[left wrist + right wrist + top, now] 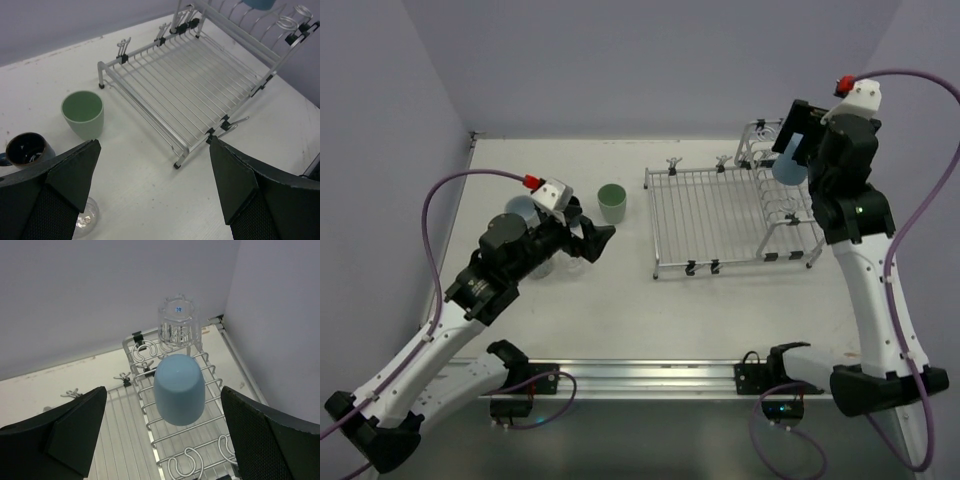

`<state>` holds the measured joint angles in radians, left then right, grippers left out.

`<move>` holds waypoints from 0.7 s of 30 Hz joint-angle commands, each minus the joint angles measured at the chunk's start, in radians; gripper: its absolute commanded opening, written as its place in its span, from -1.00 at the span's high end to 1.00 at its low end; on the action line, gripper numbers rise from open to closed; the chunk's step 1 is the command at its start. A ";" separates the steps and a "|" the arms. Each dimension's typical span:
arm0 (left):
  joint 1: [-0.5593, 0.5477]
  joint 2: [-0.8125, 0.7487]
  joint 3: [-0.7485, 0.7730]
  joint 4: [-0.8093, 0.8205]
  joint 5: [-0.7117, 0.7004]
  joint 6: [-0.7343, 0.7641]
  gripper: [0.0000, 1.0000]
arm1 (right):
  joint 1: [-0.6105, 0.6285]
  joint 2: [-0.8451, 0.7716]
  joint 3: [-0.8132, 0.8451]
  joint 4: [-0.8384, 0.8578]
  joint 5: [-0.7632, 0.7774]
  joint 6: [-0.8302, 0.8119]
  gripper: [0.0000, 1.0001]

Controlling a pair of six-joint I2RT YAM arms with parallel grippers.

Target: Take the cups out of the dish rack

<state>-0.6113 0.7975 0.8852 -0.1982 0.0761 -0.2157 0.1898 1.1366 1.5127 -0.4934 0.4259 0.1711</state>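
The silver dish rack [705, 215] stands at the back right of the table. A light blue tumbler [179, 389] sits upside down on its raised slotted part, and a clear glass [177, 322] stands upside down just behind it. My right gripper [164, 390] hovers above the tumbler, open, with a finger wide on each side and not touching it. My left gripper [155, 150] is open over bare table, left of the rack [190, 95]. Near it stand a pale green tumbler [83, 114], a dark blue mug [27, 150] and a clear glass [86, 220], the glass partly under the left finger.
The flat grid part of the rack [120, 440] holds nothing. Walls close the back and both sides of the table [620, 300]. A cup [520, 208] shows partly behind the left arm in the top view.
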 commanded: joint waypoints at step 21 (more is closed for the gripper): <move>-0.005 0.042 -0.015 0.062 0.070 0.016 -1.00 | -0.145 0.311 0.126 -0.097 -0.131 0.021 -0.97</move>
<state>-0.6113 0.8375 0.8597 -0.1864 0.1352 -0.2157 0.0525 1.4391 1.6341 -0.5957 0.3206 0.1791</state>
